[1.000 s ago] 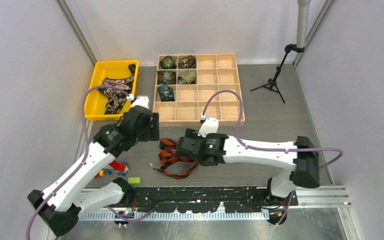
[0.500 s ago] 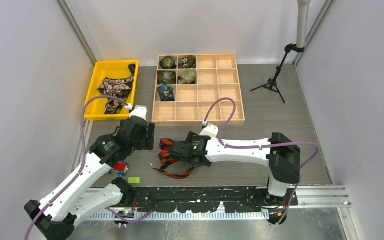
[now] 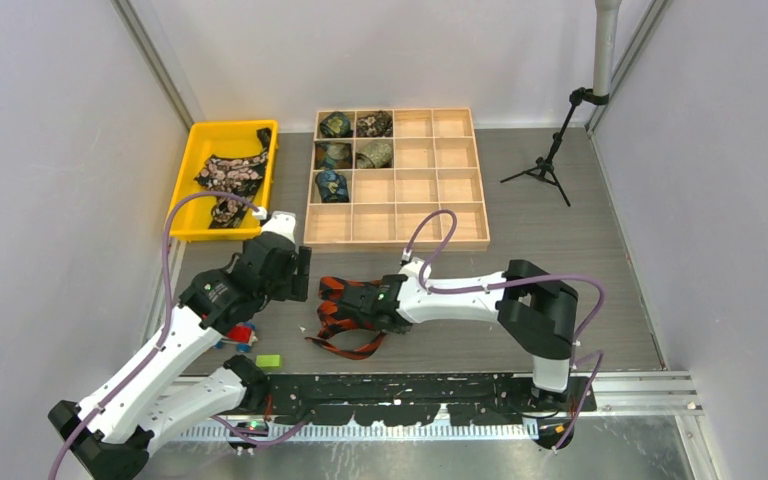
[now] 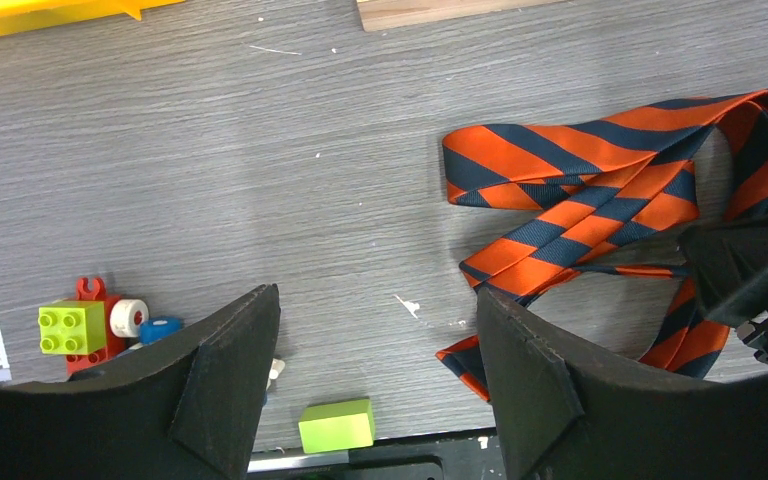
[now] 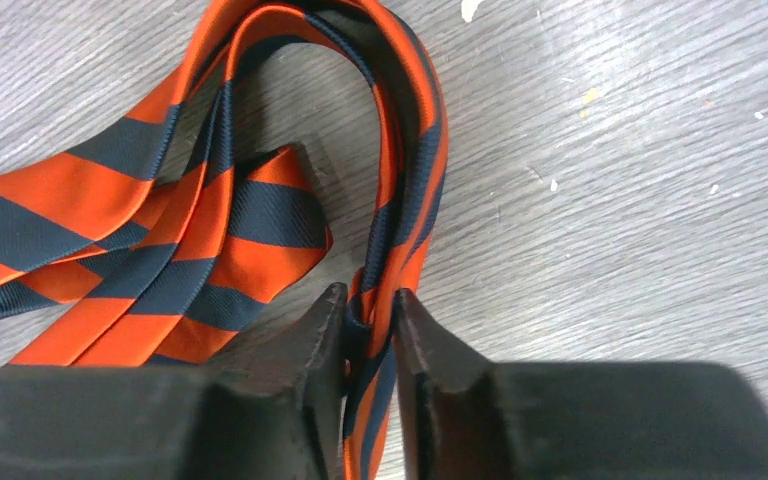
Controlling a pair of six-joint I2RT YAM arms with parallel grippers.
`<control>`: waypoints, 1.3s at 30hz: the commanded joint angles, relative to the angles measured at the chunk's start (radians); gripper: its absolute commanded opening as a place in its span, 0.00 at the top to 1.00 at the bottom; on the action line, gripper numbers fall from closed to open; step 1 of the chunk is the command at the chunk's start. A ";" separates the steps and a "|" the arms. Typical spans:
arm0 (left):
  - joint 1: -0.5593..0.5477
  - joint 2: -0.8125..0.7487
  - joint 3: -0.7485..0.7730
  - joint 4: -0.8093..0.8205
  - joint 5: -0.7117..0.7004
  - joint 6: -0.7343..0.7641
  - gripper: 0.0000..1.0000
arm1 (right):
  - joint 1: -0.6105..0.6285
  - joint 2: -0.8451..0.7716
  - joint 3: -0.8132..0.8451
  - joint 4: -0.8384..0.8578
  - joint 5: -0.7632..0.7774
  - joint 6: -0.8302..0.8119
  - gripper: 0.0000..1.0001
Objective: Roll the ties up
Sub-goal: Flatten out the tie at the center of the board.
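An orange-and-black striped tie (image 3: 338, 292) lies crumpled on the grey table in front of the arms. My right gripper (image 3: 348, 306) is down on its right side. In the right wrist view its jaws (image 5: 370, 300) are shut on two narrow strands of that tie (image 5: 210, 230). My left gripper (image 3: 296, 272) hovers left of the tie, open and empty (image 4: 375, 300), with the tie (image 4: 580, 190) to its right. A black tie with pink flowers (image 3: 228, 180) lies in the yellow bin (image 3: 222, 127). Several rolled ties (image 3: 336, 125) sit in the wooden grid tray (image 3: 400, 238).
Small toy blocks (image 3: 235, 335) lie under the left arm, with a green block (image 4: 335, 425) near the table's front rail. A black tripod (image 3: 545, 165) stands at the back right. Grey walls close in both sides.
The right arm came down onto the striped tie, and its jaws closed on the strands. The left arm drew back slightly, then held still.
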 commanded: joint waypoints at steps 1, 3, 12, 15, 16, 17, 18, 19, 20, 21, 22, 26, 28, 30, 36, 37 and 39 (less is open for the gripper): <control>-0.003 0.003 -0.002 0.034 0.008 0.018 0.27 | -0.007 -0.037 -0.034 0.037 0.005 -0.008 0.81; -0.003 0.007 -0.002 0.034 0.016 0.022 0.27 | -0.015 -0.068 -0.059 0.037 0.002 -0.042 0.89; -0.002 0.034 -0.011 0.068 0.182 0.049 0.28 | -0.158 -0.336 -0.211 0.061 -0.060 -0.618 1.00; -0.002 0.062 -0.009 0.078 0.252 0.058 0.28 | -0.255 -0.491 -0.314 0.109 -0.108 -0.793 1.00; -0.002 0.077 -0.010 0.086 0.266 0.053 0.28 | -0.291 -0.537 -0.348 0.119 -0.127 -0.828 1.00; -0.004 0.091 -0.013 0.096 0.286 0.048 0.28 | -0.329 -0.578 -0.375 0.130 -0.149 -0.865 1.00; -0.007 0.106 -0.018 0.109 0.302 0.041 0.28 | -0.362 -0.613 -0.403 0.134 -0.161 -0.888 1.00; -0.015 0.123 -0.023 0.122 0.308 0.031 0.28 | -0.397 -0.645 -0.429 0.134 -0.158 -0.898 1.00; -0.026 0.140 -0.028 0.135 0.309 0.019 0.27 | -0.430 -0.671 -0.449 0.135 -0.162 -0.905 0.98; -0.043 0.166 -0.031 0.150 0.304 0.011 0.27 | -0.459 -0.696 -0.469 0.138 -0.170 -0.911 0.93; -0.063 0.187 -0.034 0.164 0.288 0.000 0.26 | -0.485 -0.705 -0.484 0.139 -0.175 -0.913 0.77; -0.141 0.293 -0.022 0.200 0.195 -0.047 0.27 | -0.540 -0.697 -0.496 0.133 -0.203 -0.920 0.53; -0.153 0.346 -0.012 0.210 0.188 -0.070 0.28 | -0.546 -0.695 -0.470 0.107 -0.200 -0.911 0.46; -0.162 0.387 -0.008 0.219 0.184 -0.090 0.29 | -0.546 -0.700 -0.433 0.062 -0.190 -0.890 0.32; -0.209 0.396 -0.061 0.350 0.151 -0.048 0.30 | -0.518 -0.752 -0.404 -0.047 -0.226 -0.634 0.14; -0.216 0.394 -0.082 0.391 0.137 -0.027 0.29 | -0.486 -0.763 -0.409 -0.064 -0.209 -0.562 0.13; -0.220 0.390 -0.136 0.499 0.143 0.024 0.28 | -0.404 -0.772 -0.412 -0.106 -0.138 -0.428 0.13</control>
